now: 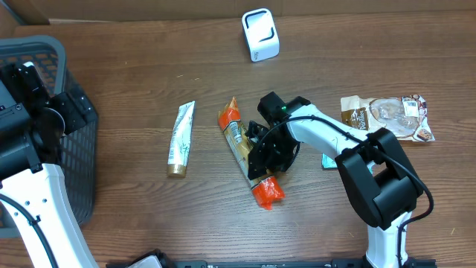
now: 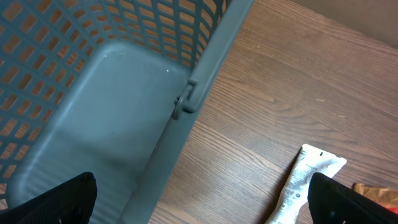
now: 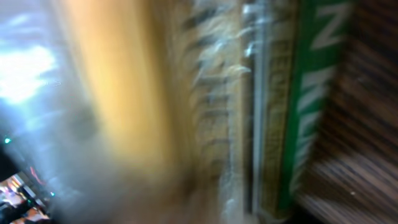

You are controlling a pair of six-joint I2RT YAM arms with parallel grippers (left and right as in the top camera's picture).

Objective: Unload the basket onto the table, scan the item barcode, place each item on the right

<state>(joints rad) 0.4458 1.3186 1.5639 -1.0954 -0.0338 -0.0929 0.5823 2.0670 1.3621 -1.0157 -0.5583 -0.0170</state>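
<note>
The item, a long packet with orange ends and a yellow-green label (image 1: 239,143), lies at an angle in the middle of the table. My right gripper (image 1: 262,158) is down on its lower half, right against the wrapper. In the right wrist view the packet (image 3: 186,112) fills the frame as a blur and hides the fingers, so the jaws' stand does not show. The white barcode scanner (image 1: 260,34) stands at the far edge. My left gripper (image 2: 202,211) hangs open and empty beside the basket.
A grey mesh basket (image 1: 74,171) stands at the left edge, its wall (image 2: 205,68) just under my left wrist. A white tube (image 1: 181,139) lies left of the packet. A clear snack bag (image 1: 387,115) rests at the right.
</note>
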